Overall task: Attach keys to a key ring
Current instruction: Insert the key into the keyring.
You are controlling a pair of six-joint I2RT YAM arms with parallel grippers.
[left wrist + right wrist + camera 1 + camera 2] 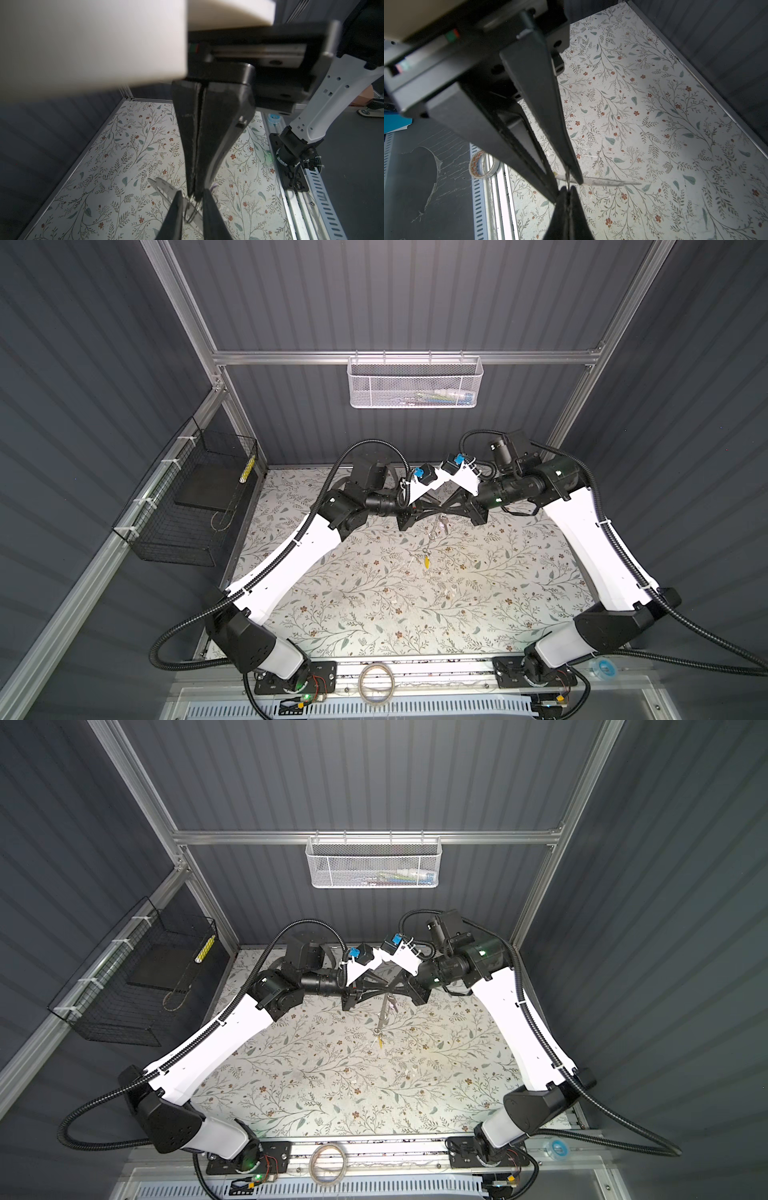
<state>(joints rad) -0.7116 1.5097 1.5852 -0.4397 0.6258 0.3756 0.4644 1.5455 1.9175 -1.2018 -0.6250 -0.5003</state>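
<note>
Right hand (567, 189) clenched on the thin key ring (568, 177) — left hand (192, 192) straddles it, grip unclear.

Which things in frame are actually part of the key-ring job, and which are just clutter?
Job: slim grey metal key ring, yellow-headed metal key, pale-headed metal key.

Lying about: translucent tan tape roll, white mesh basket, black wire basket, small blue spool.
</note>
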